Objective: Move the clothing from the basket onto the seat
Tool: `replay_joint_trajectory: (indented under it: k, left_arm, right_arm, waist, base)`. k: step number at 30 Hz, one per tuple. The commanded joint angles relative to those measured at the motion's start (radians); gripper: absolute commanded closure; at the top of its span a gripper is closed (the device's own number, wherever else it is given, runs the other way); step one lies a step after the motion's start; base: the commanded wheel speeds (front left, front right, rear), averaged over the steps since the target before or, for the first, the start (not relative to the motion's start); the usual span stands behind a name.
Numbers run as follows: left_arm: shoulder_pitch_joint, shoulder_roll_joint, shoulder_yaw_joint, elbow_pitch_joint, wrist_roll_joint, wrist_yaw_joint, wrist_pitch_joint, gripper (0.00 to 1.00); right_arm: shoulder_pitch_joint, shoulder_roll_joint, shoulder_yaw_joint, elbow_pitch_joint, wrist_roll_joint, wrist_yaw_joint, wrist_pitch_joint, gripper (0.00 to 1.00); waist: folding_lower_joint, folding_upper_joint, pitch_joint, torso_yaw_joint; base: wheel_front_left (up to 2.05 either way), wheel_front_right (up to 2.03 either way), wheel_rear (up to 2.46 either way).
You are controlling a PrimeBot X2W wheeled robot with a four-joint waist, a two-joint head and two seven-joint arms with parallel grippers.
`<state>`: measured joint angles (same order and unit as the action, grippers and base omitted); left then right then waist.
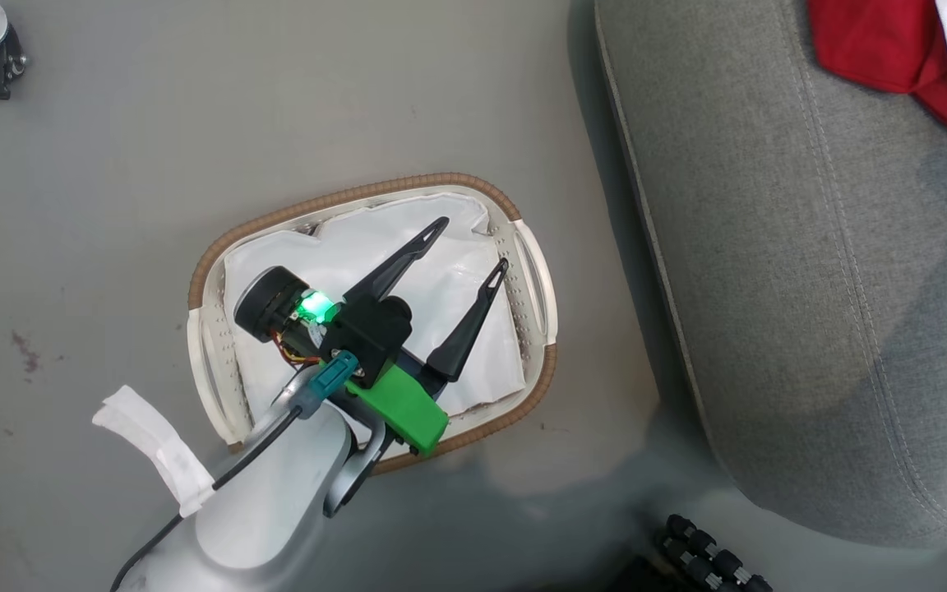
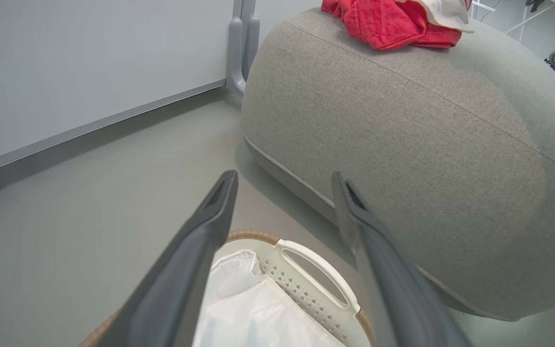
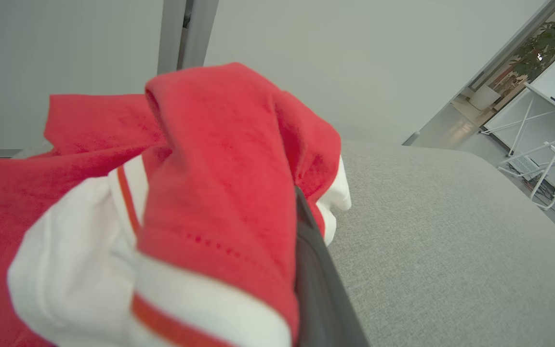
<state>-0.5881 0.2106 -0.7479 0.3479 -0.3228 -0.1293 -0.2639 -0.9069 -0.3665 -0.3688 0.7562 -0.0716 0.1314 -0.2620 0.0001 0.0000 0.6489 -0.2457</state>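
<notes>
We found the basket [image 1: 408,182] on the floor holding nothing red, with just its white liner [image 1: 375,247] showing. The left end effector [image 1: 474,242] hung over it with its fingers spread wide and empty, pointing toward 1 o'clock in the head view. The clothing [image 1: 876,49] lay at about 2 o'clock from that end effector, well apart from it, up on the seat [image 1: 810,288], which stood at 3 o'clock from the basket.

In the right wrist view, the right end effector [image 3: 301,207] had its fingers pressed together, with red-and-white cloth bunched over them. It looked to us to be pinching the cloth, just above the grey cushion. The bundle was too crumpled for us to name a long axis. We judged the right arm far the nearer. The coming move seemed to turn on the seat lying directly under that cloth, so letting go would finish it.
</notes>
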Motion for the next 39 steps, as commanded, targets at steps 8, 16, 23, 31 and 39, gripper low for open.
replay_joint_trajectory:
  k: [8,16,23,31,39]
  left_arm:
    - [0.018,-0.005,-0.005,-0.025,-0.036,-0.002,-0.001,0.00]
    - [0.040,-0.023,0.024,-0.015,-0.054,-0.002,-0.001,0.00]
    - [0.079,-0.042,0.072,-0.007,-0.056,-0.002,-0.001,0.00]
    - [0.133,-0.085,0.183,-0.016,-0.059,-0.002,-0.001,0.00]
    - [0.191,-0.138,0.323,0.005,-0.064,0.003,-0.001,0.00]
  right_arm:
    - [0.123,0.050,0.038,-0.049,-0.022,-0.001,-0.003,0.00]
    - [0.250,0.092,0.070,-0.126,-0.005,-0.001,-0.003,0.00]
    - [0.335,0.104,0.105,-0.169,0.012,-0.001,-0.003,0.00]
    - [0.324,0.063,0.154,-0.214,0.027,-0.001,-0.003,0.00]
    - [0.304,0.065,0.183,-0.209,0.053,-0.001,-0.003,0.00]
  waist:
    - [-0.0001,0.0000,-0.045,-0.031]
    - [-0.0001,0.0000,-0.117,-0.036]
    - [-0.0001,0.0000,-0.186,-0.027]
    - [-0.0001,0.0000,-0.290,0.025]
    - [-0.0001,0.0000,-0.406,0.130]
  base:
    - [0.00,0.00,0.00]
    - [0.00,0.00,0.00]
    - [0.00,0.00,0.00]
    - [0.00,0.00,0.00]
    - [0.00,0.00,0.00]
